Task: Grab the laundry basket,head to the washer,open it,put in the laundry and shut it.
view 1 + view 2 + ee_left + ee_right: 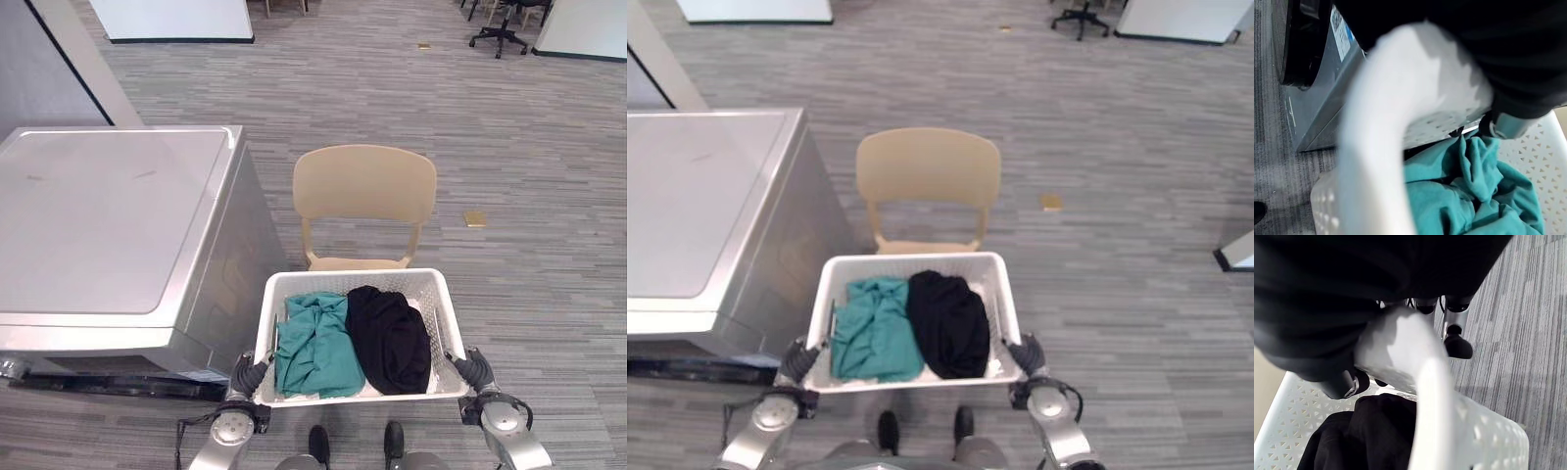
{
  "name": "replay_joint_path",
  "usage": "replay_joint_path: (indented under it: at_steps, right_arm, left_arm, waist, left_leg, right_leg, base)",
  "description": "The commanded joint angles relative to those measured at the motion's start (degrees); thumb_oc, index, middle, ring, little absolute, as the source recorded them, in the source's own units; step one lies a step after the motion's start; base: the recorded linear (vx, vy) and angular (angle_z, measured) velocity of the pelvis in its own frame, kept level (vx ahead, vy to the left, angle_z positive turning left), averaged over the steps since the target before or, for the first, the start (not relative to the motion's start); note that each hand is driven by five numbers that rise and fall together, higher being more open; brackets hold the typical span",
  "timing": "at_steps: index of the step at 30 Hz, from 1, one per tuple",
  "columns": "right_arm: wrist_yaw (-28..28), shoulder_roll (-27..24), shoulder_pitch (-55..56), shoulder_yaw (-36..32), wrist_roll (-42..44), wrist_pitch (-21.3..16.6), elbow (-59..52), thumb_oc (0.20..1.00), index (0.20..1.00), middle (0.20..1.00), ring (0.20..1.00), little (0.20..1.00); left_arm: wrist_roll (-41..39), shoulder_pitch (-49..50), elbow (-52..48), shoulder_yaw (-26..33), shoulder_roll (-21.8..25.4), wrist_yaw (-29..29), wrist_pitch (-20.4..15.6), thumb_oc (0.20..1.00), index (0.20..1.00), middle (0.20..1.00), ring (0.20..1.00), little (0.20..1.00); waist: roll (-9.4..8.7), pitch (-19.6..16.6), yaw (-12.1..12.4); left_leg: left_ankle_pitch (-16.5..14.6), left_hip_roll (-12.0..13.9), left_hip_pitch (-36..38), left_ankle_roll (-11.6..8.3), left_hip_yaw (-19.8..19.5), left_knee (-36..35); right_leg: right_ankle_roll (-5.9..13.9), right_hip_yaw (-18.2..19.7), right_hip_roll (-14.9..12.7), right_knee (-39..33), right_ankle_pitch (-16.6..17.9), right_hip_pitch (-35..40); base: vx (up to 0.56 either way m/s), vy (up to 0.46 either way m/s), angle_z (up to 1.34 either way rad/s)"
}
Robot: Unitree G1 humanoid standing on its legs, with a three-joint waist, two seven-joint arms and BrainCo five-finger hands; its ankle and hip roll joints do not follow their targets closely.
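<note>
Left eye view: the left hand (249,375) sits at the left end of the white laundry basket (436,294), and the right hand (476,368) sits at the right end. Each hand's dark ribbed cover meets the basket rim at the near corner.

In the left wrist view, the left hand (1508,122) has a thumb curled over the white rim, with the dark cover above it. The hand is closed on the basket's rim. In the right wrist view, the right hand (1344,382) shows a dark-tipped finger hooked over the inner side of the rim, so it also grips the basket.

The basket is held between both hands, directly in front of the robot and above the grey striped carpet (549,196). Its walls are perforated. Inside it, a teal garment (313,343) lies on the left half and a black garment (390,338) lies on the right half; the two touch along the middle.

Just beyond the far rim of the basket stands a beige chair (364,186), its backrest facing the robot. To the robot's left, just beside the basket, stands the silver washer (108,225), its flat lid closed. A black office chair (502,34) stands well apart at the far end of the room.
</note>
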Motion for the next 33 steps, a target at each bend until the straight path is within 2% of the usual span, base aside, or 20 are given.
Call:
replay_joint_path:
  at_steps: [1, 6, 7, 8, 9, 10, 11, 12, 25, 33]
  right_arm:
    - [0.1, 0.9, -7.2, 1.9, 0.9, -4.0, -1.7, 0.200, 0.200, 0.200, 0.200, 0.200]
    - [-1.8, 0.8, -11.0, 3.7, 1.4, -4.2, 0.9, 0.200, 0.200, 0.200, 0.200, 0.200]
    - [-2.9, 1.3, -13.5, 4.8, 1.9, -4.2, 2.9, 0.200, 0.200, 0.200, 0.200, 0.200]
    - [-2.9, 1.3, -13.6, 4.8, 1.9, -4.3, 3.0, 0.200, 0.200, 0.200, 0.200, 0.200]
    - [-3.1, 1.5, -14.5, 5.3, 2.3, -4.2, 4.1, 0.200, 0.200, 0.200, 0.200, 0.200]
    - [-3.3, 2.0, -16.3, 6.4, 2.7, -4.1, 6.4, 0.341, 0.341, 0.341, 0.341, 0.341]
    - [-3.3, 2.0, -16.3, 6.4, 2.7, -4.2, 6.4, 0.460, 0.460, 0.460, 0.460, 0.460]
    - [-3.9, 2.2, -17.7, 7.5, 2.4, -4.2, 8.0, 1.000, 1.000, 1.000, 1.000, 1.000]
    - [-4.0, 2.9, -16.6, 7.0, 2.9, -4.0, 11.3, 1.000, 1.000, 1.000, 1.000, 1.000]
    - [-3.8, 3.6, -17.1, 4.8, 8.7, -4.8, 12.2, 1.000, 1.000, 1.000, 1.000, 1.000]
  left_arm:
    - [-0.6, -9.7, 1.1, -3.0, -2.6, 1.3, -5.0, 0.200, 0.200, 0.200, 0.200, 0.200]
    - [-0.7, -15.3, 6.4, -4.7, -4.1, 3.9, -5.5, 0.200, 0.200, 0.200, 0.200, 0.200]
    - [-1.0, -19.3, 10.3, -5.8, -5.2, 5.6, -5.6, 0.369, 0.369, 0.369, 0.369, 0.369]
    - [-1.0, -19.4, 10.4, -5.8, -5.2, 5.6, -5.7, 0.404, 0.404, 0.404, 0.404, 0.404]
    - [-0.9, -21.0, 12.2, -6.2, -5.5, 6.3, -5.7, 0.542, 0.542, 0.542, 0.542, 0.542]
    - [-0.6, -23.8, 14.9, -6.9, -5.8, 7.4, -5.7, 1.000, 1.000, 1.000, 1.000, 1.000]
    - [-0.6, -23.9, 15.0, -6.9, -5.8, 7.4, -5.7, 1.000, 1.000, 1.000, 1.000, 1.000]
    - [-0.2, -25.3, 15.6, -7.6, -5.6, 8.4, -5.8, 1.000, 1.000, 1.000, 1.000, 1.000]
    - [-1.3, -23.5, 15.8, -6.1, -4.6, 8.5, -6.5, 1.000, 1.000, 1.000, 1.000, 1.000]
    - [-5.7, -21.8, 11.4, -4.3, -3.6, 8.2, -7.8, 1.000, 1.000, 1.000, 1.000, 1.000]
  waist:
    - [-0.74, 0.3, 1.0]
    - [-0.23, 2.8, 0.8]
    - [0.05, 3.6, 0.7]
    - [0.07, 3.6, 0.6]
    - [0.20, 4.0, 0.6]
    - [0.29, 5.1, 0.6]
    - [0.29, 5.1, 0.6]
    - [0.29, 5.7, 0.7]
    - [-0.43, 5.9, 0.8]
    - [-0.77, 5.5, 1.4]
  left_leg:
    - [-2.5, 0.0, -2.6, -1.45, -1.3, -0.4]
    - [-1.0, 0.3, -6.3, -1.89, -2.1, -0.4]
    - [-0.3, 0.5, -8.0, -1.99, -2.5, -0.4]
    - [-0.3, 0.5, -8.1, -1.99, -2.5, -0.4]
    - [-0.1, 0.6, -8.7, -2.01, -2.7, -0.4]
    - [0.5, 0.8, -9.8, -2.11, -2.8, -0.4]
    - [0.5, 0.8, -9.8, -2.11, -2.8, -0.4]
    - [0.9, 0.9, -10.7, -2.13, -2.9, -0.4]
    - [0.8, 1.1, -9.9, -2.32, -2.6, -0.4]
    - [0.5, 0.8, -9.3, -2.48, -2.9, -0.4]
  right_leg:
    - [2.58, -0.7, -0.5, 4.3, -9.0, -0.1]
    - [2.20, -1.4, -0.1, 4.9, -8.7, -3.6]
    - [1.90, -1.6, 0.2, 5.9, -8.8, -5.8]
    - [1.89, -1.6, 0.2, 6.0, -8.8, -5.9]
    - [1.78, -1.6, 0.3, 6.3, -8.8, -6.8]
    - [1.57, -1.7, 0.4, 7.1, -8.7, -8.2]
    - [1.57, -1.7, 0.4, 7.2, -8.7, -8.2]
    - [1.43, -1.7, 0.5, 7.8, -8.7, -9.4]
    - [1.22, -1.7, 0.8, 8.5, -9.0, -9.1]
    - [1.12, -1.7, 1.0, 7.0, -8.7, -7.9]
  base:
    - [-0.09, -0.039, 0.05]
    - [-0.17, -0.030, 0.18]
    - [-0.17, -0.012, 0.07]
    - [-0.14, -0.008, 0.09]
    - [-0.12, -0.004, 0.20]
    - [-0.12, -0.004, 0.16]
    - [-0.14, 0.002, 0.13]
    - [-0.06, 0.006, 0.03]
    - [-0.01, 0.001, 0.00]
    - [0.00, 0.000, 0.00]
